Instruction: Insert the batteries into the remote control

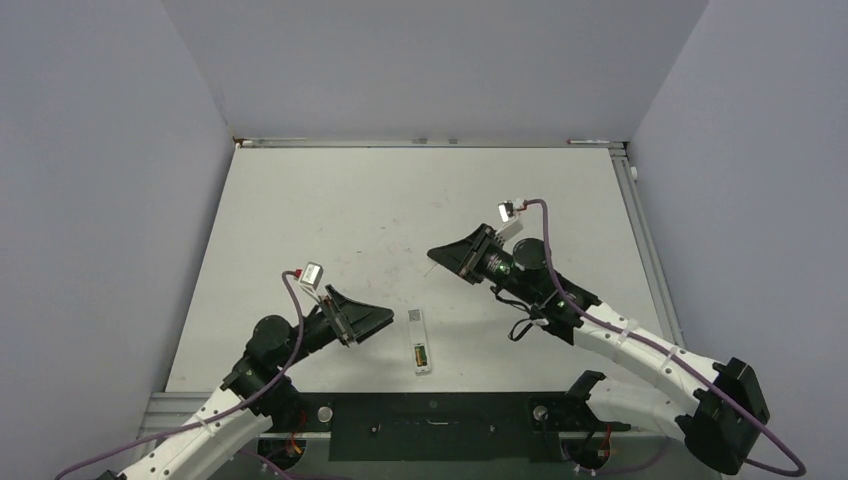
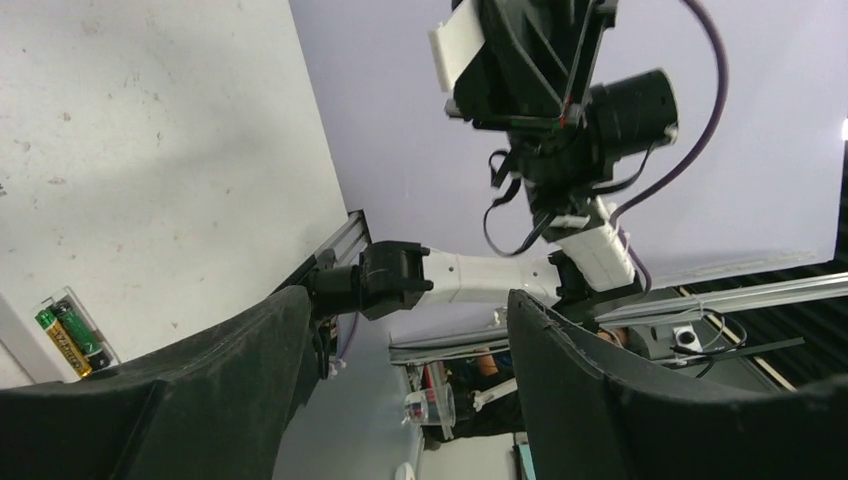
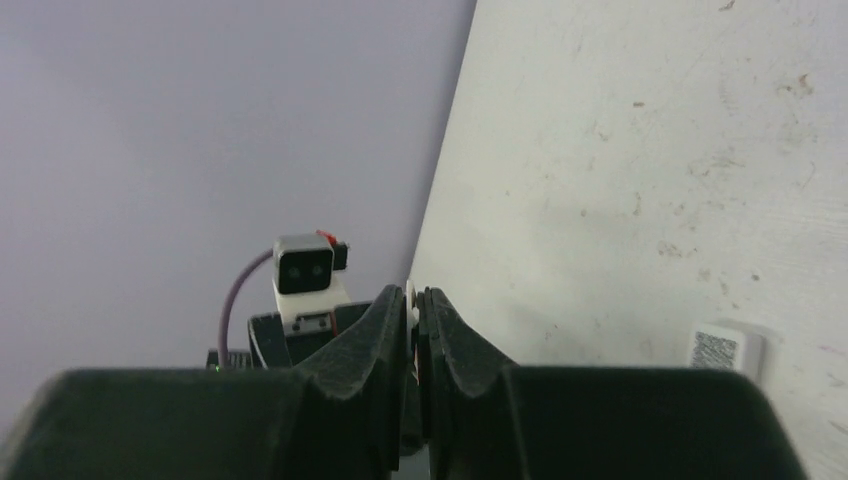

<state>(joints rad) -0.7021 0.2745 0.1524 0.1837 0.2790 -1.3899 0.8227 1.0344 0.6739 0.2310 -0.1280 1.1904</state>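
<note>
The white remote control [image 1: 421,342] lies face down on the table near the front edge, between the arms. Two batteries [image 1: 421,355] lie side by side in its recess; in the left wrist view one is gold-orange and one dark green [image 2: 68,335]. My left gripper [image 1: 388,318] is open and empty, just left of the remote and above the table. My right gripper [image 1: 433,253] is behind the remote, held above the table. Its fingers [image 3: 390,320] are shut on a thin white flat piece [image 3: 411,296]. The remote's labelled end [image 3: 722,350] shows in the right wrist view.
The grey-white table [image 1: 420,200] is bare apart from the remote and scuff marks. Grey walls enclose the left, back and right sides. A metal rail [image 1: 640,230] runs along the right edge. A black base plate [image 1: 430,420] lies at the front edge.
</note>
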